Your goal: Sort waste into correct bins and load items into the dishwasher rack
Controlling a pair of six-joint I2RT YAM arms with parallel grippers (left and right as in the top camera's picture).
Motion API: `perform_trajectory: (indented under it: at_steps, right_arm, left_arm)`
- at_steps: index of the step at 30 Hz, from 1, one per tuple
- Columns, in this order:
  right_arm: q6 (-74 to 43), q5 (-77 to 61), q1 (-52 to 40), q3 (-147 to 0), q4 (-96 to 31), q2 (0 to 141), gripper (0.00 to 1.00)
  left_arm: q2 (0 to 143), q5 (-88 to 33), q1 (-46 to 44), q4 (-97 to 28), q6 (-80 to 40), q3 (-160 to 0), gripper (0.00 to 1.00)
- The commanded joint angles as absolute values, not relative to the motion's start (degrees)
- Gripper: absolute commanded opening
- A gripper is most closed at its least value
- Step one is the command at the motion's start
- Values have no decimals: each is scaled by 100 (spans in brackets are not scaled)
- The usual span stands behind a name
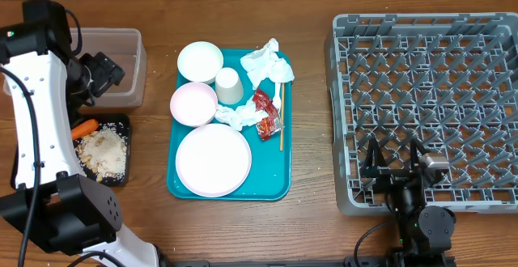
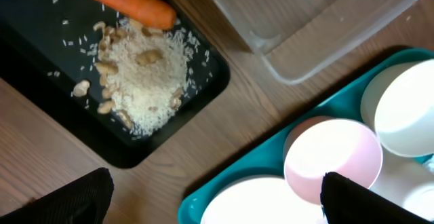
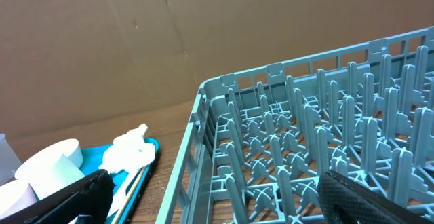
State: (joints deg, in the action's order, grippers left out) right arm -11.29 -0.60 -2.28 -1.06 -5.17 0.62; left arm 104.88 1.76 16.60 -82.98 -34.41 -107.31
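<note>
Bins: clear tub (image 1: 129, 85) far left at the rear; black tray (image 1: 120, 124) just in front of it.
Left gripper (image 1: 104, 73): above the clear tub's front part, jaws spread wide, nothing between them.
Black tray contents: carrot (image 1: 84, 127) along the rear edge, touching a heap of beige crumbs (image 1: 103, 152).
Teal tray (image 1: 271, 170): mid-table, well apart from the bins.
Tableware on it: large plate (image 1: 213, 160) at the front; pinkish bowl (image 1: 193, 103) and white bowl (image 1: 200, 61) behind it; cup (image 1: 229, 86) just right of the bowls.
Waste on it: rear napkin (image 1: 263, 61); front napkin (image 1: 235, 117) at the plate's rim; red wrapper (image 1: 265, 112) beside that — thin stick (image 1: 282, 129) near the right edge.
Dishwasher rack (image 1: 429, 73): far right.
Right gripper (image 1: 394, 160): over the rack's near-left corner — jaws spread, holding nothing.
</note>
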Motion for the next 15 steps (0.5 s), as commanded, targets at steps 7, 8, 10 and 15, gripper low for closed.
perform_trajectory:
  at_steps: [7,8,10,15]
  right_arm:
    - [-1085,-5,-217,-47,-480,16,100]
    - [-1085,-5,-217,-47,-480,16,100]
    - [-1109,-10,-217,-47,-381,16,100]
    - [-2867,-1684,-217,-47,-8,16,100]
  left_arm:
    - [10377,36,2418,-8097,-3881,-10812,100]
    - [10377,40,2475,-8095,-3879,-10812,100]
    - [10377,43,2484,-8095,-3879,-10812,100]
    - [10377,40,2473,-8095,-3879,-10812,100]
